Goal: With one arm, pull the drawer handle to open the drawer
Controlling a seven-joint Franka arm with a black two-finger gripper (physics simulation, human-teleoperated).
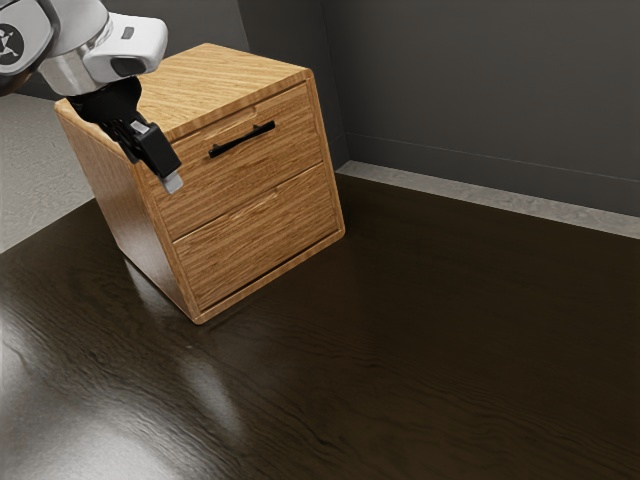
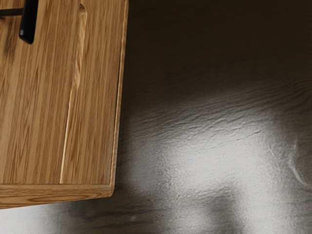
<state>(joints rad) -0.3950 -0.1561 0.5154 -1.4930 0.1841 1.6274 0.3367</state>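
Note:
A wooden cabinet (image 1: pixel 150 215) with two drawers stands on the dark floor. The top drawer (image 1: pixel 255 155) carries a black bar handle (image 1: pixel 241 139), and its front looks close to flush with the cabinet face. My black gripper (image 1: pixel 168 178) hangs at the cabinet's front corner, toward the exterior view's left of the handle and clear of it. It points down and toward the drawer front, holding nothing. In the wrist view one end of the handle (image 2: pixel 28 22) shows on the wooden drawer front (image 2: pixel 58 97), off to one side of my hand.
The lower drawer (image 1: pixel 265 235) has no handle that I can see. Glossy dark floor (image 1: pixel 420 340) stretches out in front of the cabinet. A grey wall (image 1: pixel 480 80) rises behind it, with a pale strip (image 1: pixel 500 195) along its base.

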